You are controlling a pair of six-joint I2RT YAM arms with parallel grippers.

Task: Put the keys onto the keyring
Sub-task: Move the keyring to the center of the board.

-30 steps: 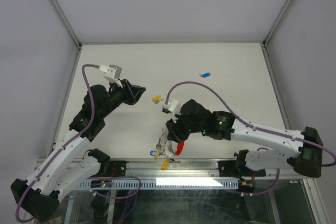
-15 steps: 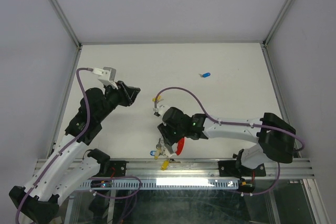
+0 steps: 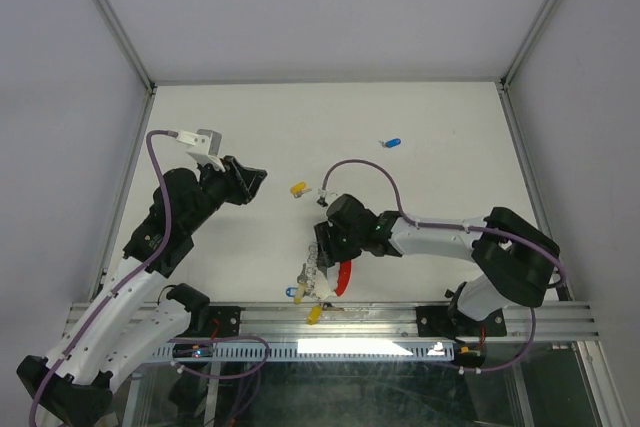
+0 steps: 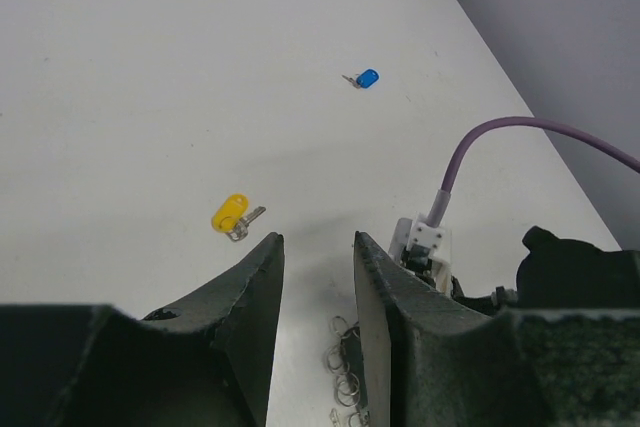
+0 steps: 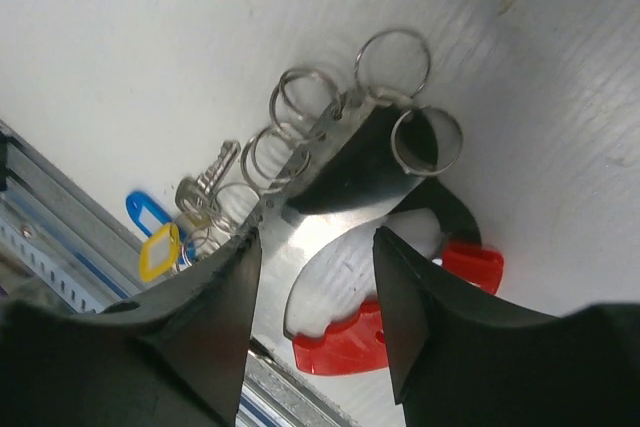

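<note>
right pincer [image 5: 318, 237]: open — its two dark fingers [image 5: 205, 312] stand apart, one on each side of the shiny metal plate of the keyring [image 5: 335, 132]. Whether either finger touches the metal I cannot tell.
keyring: directly beneath the right pincer and partly in its gap, lying flat on the white tabletop [image 3: 430, 117]. Its grey rings [image 5: 392, 59] fan out past the fingertips.
red strip [image 5: 345, 347]: curved, part of the keyring, lying back under the pincer toward its wrist.
silver key [image 5: 207, 179]: just off the pincer's left fingertip in the wrist view, against the rings. Whether it is threaded on I cannot tell.
near blue key [image 5: 140, 212]: just beyond the silver key, farther out from the same finger.
near yellow key [image 5: 160, 252]: right beside the near blue key, both close to the metal rail [image 3: 400, 315] at the tabletop's near edge.
left pincer [image 4: 316, 247]: open by a narrow gap with nothing in it, hanging above the tabletop and apart from the keyring.
loose yellow key [image 4: 233, 215]: just ahead of the left pincer, a little to the left of its gap in the wrist view, alone on the tabletop between the two pincers.
far blue key [image 4: 366, 78]: farther ahead of the left pincer — well beyond the loose yellow key, apart from everything else.
white camera block [image 4: 422, 244]: on the right arm's wrist, just past the left pincer's other finger, with a purple cable [image 4: 500, 132] arching up from it.
</note>
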